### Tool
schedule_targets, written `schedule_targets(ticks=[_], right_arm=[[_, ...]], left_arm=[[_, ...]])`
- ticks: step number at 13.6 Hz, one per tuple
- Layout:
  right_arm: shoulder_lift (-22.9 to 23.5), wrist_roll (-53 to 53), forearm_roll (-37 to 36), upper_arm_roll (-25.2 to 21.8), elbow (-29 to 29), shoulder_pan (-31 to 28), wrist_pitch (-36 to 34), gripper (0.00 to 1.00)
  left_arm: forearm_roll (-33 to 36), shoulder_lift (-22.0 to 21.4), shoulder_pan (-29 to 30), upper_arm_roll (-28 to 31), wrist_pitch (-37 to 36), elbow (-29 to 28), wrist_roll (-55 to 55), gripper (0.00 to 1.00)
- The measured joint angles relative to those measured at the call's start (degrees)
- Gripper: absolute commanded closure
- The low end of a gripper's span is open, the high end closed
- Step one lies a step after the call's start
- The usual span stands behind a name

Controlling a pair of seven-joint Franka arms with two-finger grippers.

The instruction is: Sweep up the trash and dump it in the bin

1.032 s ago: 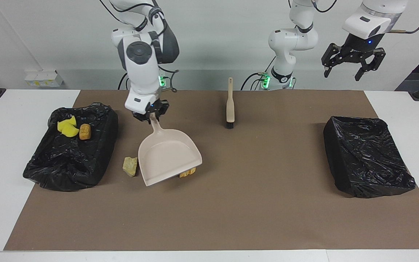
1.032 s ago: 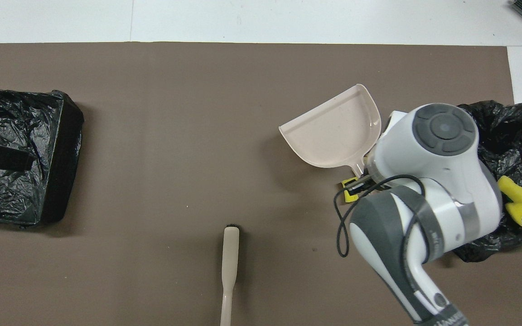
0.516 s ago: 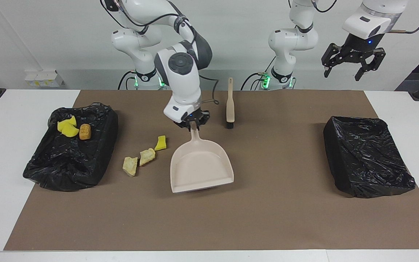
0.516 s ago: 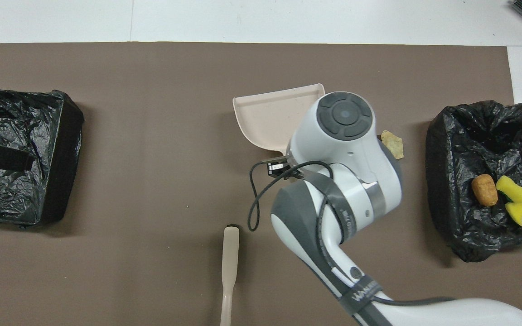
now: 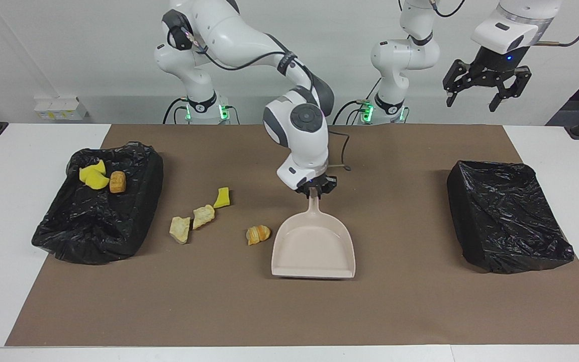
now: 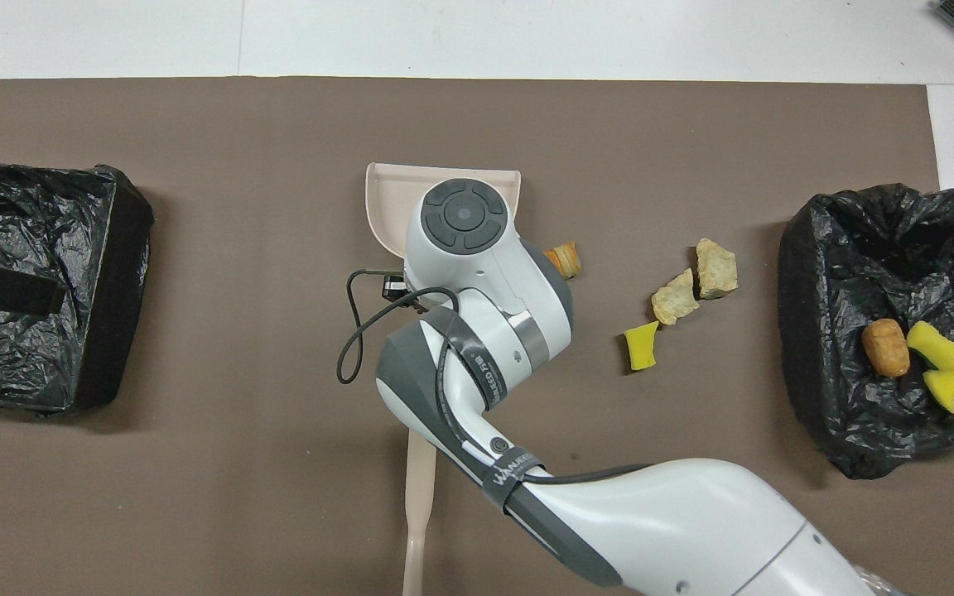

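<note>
Dustpan (image 5: 313, 249) position differs from one second ago: it has travelled from beside the bin at the right arm's end to the middle of the mat, and its mouth now faces squarely away from the robots. The right gripper (image 5: 313, 187) stays clamped on the dustpan's handle, fingers together on the stem. The move has uncovered scraps that the pan and arm hid earlier. The trash now lies in two groups: on the mat, an orange-brown bread-like piece (image 5: 258, 234) just beside the pan's edge, a yellow sponge wedge (image 5: 222, 197), and two pale tan crusty chunks (image 5: 192, 223) touching each other; in the bin (image 5: 98, 221) at the right arm's end, yellow sponge bits (image 5: 93, 176) and a rounded brown piece (image 5: 117, 181) rest on crumpled black liner. The pan is smooth beige plastic, a shallow scoop with raised side walls and a flat open lip. The brush (image 6: 416, 505), same beige, lies nearer the robots; in the overhead view the right arm covers its head, leaving only the handle visible. A second bin (image 5: 508, 221), lined with glossy wrinkled black film, sits at the left arm's end. The left gripper (image 5: 473, 98) waits raised above that end, jaws apart. The mat (image 5: 395, 306) is matte brown.
</note>
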Motion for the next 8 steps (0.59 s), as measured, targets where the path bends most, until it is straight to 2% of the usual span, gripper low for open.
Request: schedule_targets(ticks=[1, 4, 8], right_arm=[[1.43, 0.35, 0.00, 0.00, 0.98, 0.26, 0.74, 0.01], [2.64, 0.38, -0.01, -0.08, 2.03, 0.25, 1.24, 0.00], [1.00, 0.37, 0.01, -0.13, 3.15, 0.00, 0.61, 0.00]], left_arm=[[0.00, -0.01, 0.00, 0.00, -0.01, -0.03, 0.00, 0.00], [0.00, -0.06, 0.00, 0.12, -0.06, -0.06, -0.01, 0.00], [0.00, -0.08, 0.00, 0.16, -0.08, -0.10, -0.03, 0.00]])
